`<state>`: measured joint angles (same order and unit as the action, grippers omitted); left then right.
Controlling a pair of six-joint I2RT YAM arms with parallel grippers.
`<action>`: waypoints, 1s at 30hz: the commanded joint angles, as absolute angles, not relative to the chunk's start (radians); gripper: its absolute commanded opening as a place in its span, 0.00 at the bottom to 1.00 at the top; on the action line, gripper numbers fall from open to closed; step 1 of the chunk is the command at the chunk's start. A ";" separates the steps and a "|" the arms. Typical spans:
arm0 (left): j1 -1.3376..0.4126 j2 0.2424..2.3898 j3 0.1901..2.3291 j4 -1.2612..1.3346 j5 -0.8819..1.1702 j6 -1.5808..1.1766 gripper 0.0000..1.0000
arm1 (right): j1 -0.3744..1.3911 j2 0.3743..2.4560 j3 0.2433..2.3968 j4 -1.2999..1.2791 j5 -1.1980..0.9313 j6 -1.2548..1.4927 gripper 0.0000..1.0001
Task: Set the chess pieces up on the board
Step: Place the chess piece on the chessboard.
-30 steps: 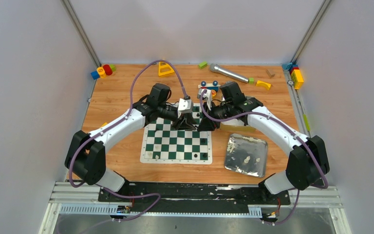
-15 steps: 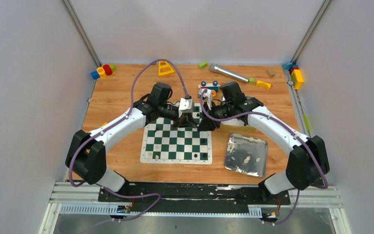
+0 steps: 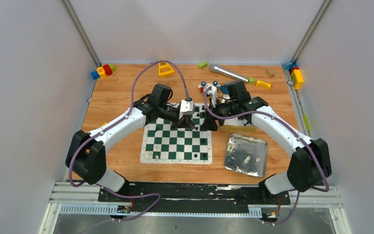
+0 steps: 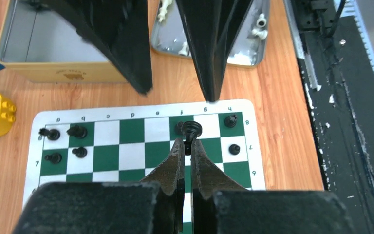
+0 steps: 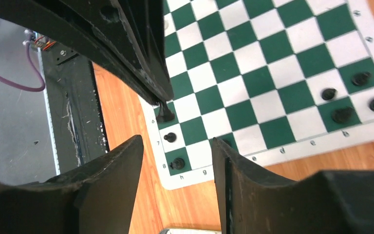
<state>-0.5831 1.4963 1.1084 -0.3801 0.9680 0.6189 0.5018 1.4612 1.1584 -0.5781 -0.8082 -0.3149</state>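
Left gripper (image 3: 191, 124) beside right gripper (image 3: 208, 125) (over board (image 3: 175, 157)).

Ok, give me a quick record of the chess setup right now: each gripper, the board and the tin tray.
left gripper: shut on a black chess piece at the board's edge rows
right gripper: open, holding nothing, close to the left one
board: a few black pieces on it, most squares bare
tin tray: right of the board, white pieces lying in it

Left arm (image 3: 119, 126) and right arm (image 3: 272, 127): white shells, black joints and bases. Purple cables (image 3: 134, 84) run to both wrists. Gripper fingers (image 4: 174, 165) black, tapered.
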 commanded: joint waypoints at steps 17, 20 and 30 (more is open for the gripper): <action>-0.808 1.728 1.409 -0.794 0.332 0.647 0.00 | 0.135 1.186 0.984 -0.512 -0.763 -0.262 0.58; -0.867 1.787 1.452 -0.836 0.267 0.625 0.00 | 0.120 1.177 0.973 -0.509 -0.762 -0.262 0.58; -0.966 1.979 1.564 -0.935 0.207 0.519 0.00 | 0.093 1.164 0.954 -0.509 -0.782 -0.276 0.58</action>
